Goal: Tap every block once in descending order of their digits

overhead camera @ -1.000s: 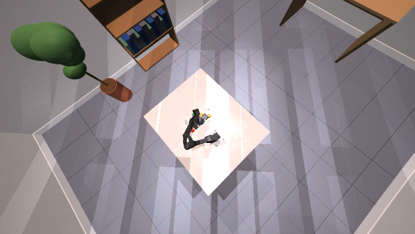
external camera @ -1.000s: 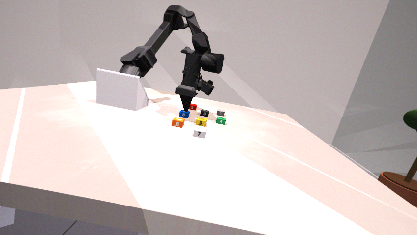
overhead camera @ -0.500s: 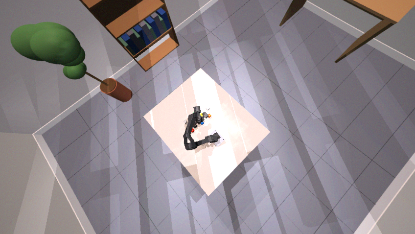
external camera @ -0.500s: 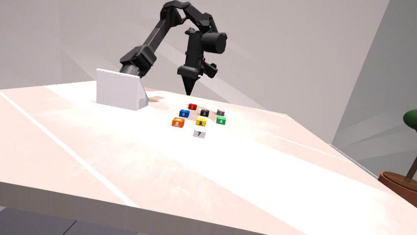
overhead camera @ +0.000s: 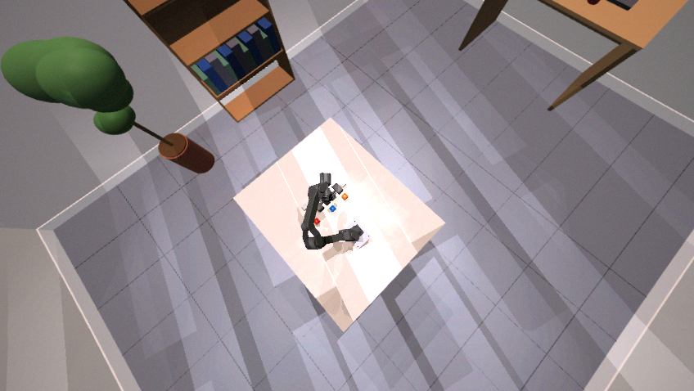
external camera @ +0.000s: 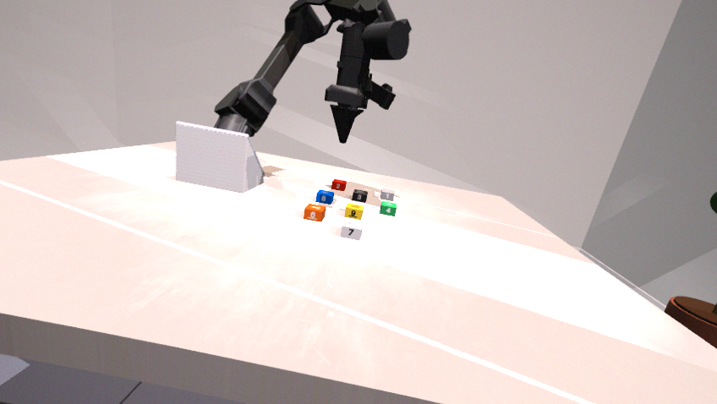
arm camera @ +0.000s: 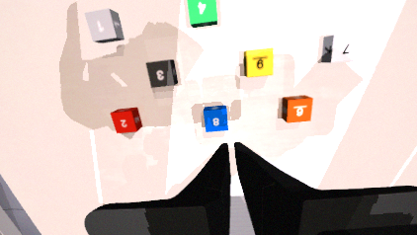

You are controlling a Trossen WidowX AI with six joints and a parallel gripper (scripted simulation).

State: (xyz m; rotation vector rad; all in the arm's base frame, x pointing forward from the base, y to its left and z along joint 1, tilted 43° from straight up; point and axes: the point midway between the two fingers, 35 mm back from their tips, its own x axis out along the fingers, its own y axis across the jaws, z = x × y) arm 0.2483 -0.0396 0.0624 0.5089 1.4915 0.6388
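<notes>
My gripper (external camera: 343, 141) (arm camera: 231, 148) is shut with nothing between its tips, high above the blocks. In the wrist view its tips show just below the blue block 8 (arm camera: 215, 118) (external camera: 325, 197) (overhead camera: 332, 208). The yellow block 9 (arm camera: 258, 63) (external camera: 353, 211), orange block 6 (arm camera: 296, 110) (external camera: 314, 212) (overhead camera: 344, 196) and white block 7 (arm camera: 341, 49) (external camera: 351, 232) lie to one side. The black block 3 (arm camera: 161, 74) (external camera: 359, 195), red block 2 (arm camera: 126, 120) (external camera: 338, 185) (overhead camera: 317, 221), grey block 1 (arm camera: 104, 26) (external camera: 386, 194) and green block 4 (arm camera: 203, 12) (external camera: 388, 209) lie to the other.
The blocks stand apart on the pale table (external camera: 200, 301) (overhead camera: 262, 194). A white ribbed wedge (external camera: 210, 158) stands at the arm's base, left of the blocks in the exterior view. A bookshelf (overhead camera: 262, 96) and a potted plant (overhead camera: 194, 154) stand on the floor away from the table.
</notes>
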